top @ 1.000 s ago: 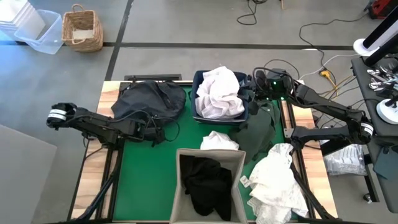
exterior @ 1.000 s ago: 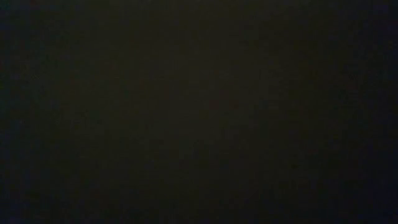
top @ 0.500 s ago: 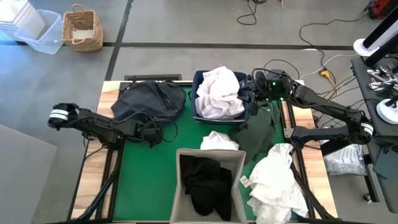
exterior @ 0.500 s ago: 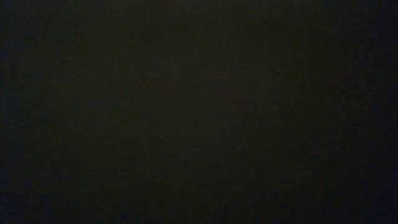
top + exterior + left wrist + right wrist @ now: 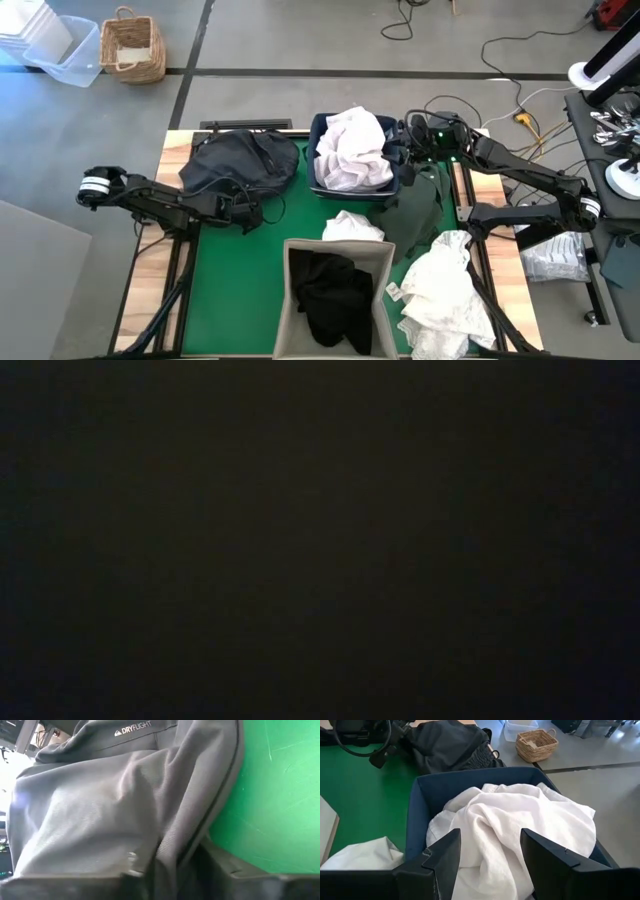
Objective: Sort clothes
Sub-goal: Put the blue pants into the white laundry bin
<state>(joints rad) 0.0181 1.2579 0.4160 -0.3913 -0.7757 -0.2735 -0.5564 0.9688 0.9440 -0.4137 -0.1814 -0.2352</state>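
while the white garment [image 5: 520, 835] is lying heaped in the navy bin [image 5: 470, 782], it is showing between the spread fingers [image 5: 445, 857] of the right gripper [image 5: 490, 860], which is hovering just beside the bin's rim with jaws released. the charcoal jacket [image 5: 240, 160] is lying at the far left of the green mat [image 5: 235, 270], pressing close against the left gripper [image 5: 243, 212]; i cannot tell how its jaws are standing. black clothing [image 5: 330, 295] is sitting in the beige bin [image 5: 290, 300].

Green-matted table [image 5: 235, 280], garments [image 5: 445, 290], bins [image 5: 330, 245]
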